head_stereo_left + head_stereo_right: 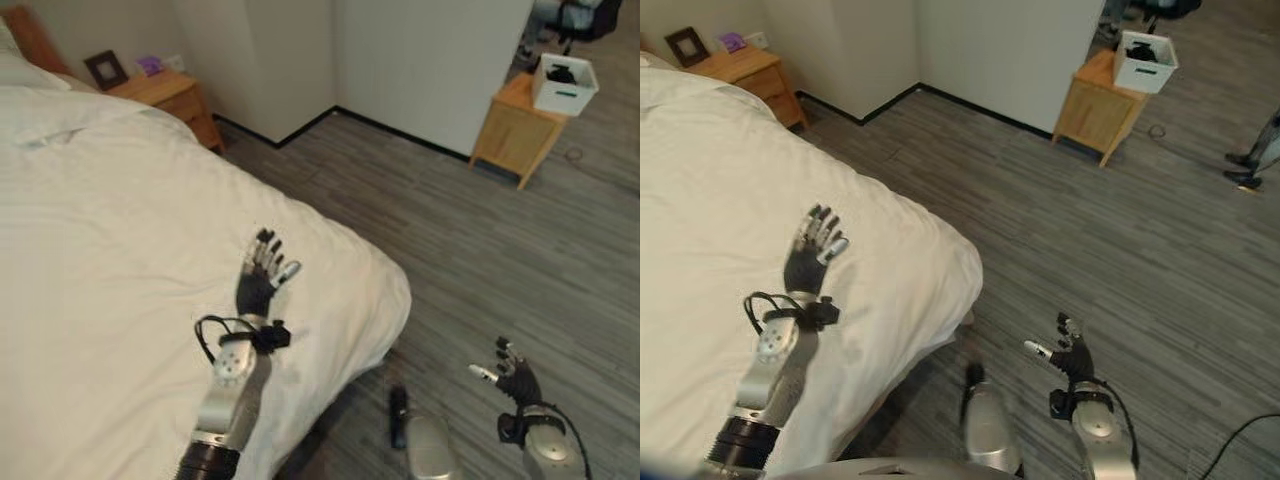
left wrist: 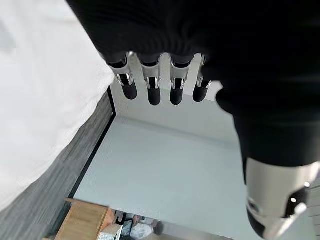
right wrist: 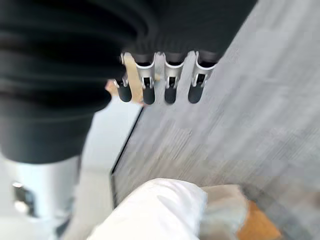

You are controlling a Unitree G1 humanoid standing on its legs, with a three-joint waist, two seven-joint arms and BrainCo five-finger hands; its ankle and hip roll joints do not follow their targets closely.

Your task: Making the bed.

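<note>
Two wooden nightstands (image 1: 518,130), white bin (image 1: 564,84), picture frame (image 1: 105,69)

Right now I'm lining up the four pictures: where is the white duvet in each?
Left eye: white duvet covers the left side.
Right eye: duvet again on the left.
Left wrist: duvet bordering the grey floor.
Right wrist: duvet corner over the floor.
Shared landmark: black skirting.

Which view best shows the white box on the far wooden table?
The left eye view: the white box sits whole on the wooden table. The right eye view shows it smaller; the left wrist view catches a sliver.
</note>
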